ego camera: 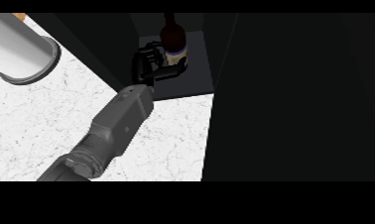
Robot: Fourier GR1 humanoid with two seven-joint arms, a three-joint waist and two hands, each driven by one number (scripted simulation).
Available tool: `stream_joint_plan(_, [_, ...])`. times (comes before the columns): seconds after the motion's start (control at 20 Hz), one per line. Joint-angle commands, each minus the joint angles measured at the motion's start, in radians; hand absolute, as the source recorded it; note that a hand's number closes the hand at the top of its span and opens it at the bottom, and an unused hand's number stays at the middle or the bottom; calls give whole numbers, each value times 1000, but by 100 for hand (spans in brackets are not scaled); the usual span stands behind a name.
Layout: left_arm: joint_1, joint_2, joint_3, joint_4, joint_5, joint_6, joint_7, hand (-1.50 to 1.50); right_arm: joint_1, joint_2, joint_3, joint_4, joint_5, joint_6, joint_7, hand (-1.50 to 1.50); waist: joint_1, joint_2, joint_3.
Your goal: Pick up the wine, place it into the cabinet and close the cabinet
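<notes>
Now, left robot hand (150, 69) inside the cabinet (196, 83), fingers (147, 55) curled round the upright wine bottle (173, 34), bottle at its far side

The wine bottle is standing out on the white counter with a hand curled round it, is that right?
Not quite. The head view shows the bottle standing inside the dark cabinet, not out on the white counter. The rest holds: the left hand is curled round it.
</notes>
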Motion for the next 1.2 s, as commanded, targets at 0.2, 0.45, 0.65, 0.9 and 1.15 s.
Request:
stream_joint_plan(0.2, [66, -1, -5, -1, 38, -66, -14, 150, -25, 2, -24, 16, -53, 11, -4, -150, -25, 1, -1])
stream_joint_plan(0.45, [97, -1, -30, -2, 49, -56, -12, 150, -3, 17, 25, -21, -21, 1, 7, -150, -43, -6, -2])
stream_joint_plan(0.65, [112, -1, -44, 1, 60, -23, -18, 150, -11, 17, 20, -15, -36, 9, 0, -150, -55, -1, -2])
stream_joint_plan(0.9, [145, -1, -61, -14, 72, -11, -70, 150, 3, 34, 5, 5, -42, 6, -26, -150, -71, 9, -2])
stream_joint_plan(1.15, [91, -1, -90, -22, 72, 22, -30, 150, 21, 21, -3, -2, -55, 21, -12, -150, -49, 2, 0])
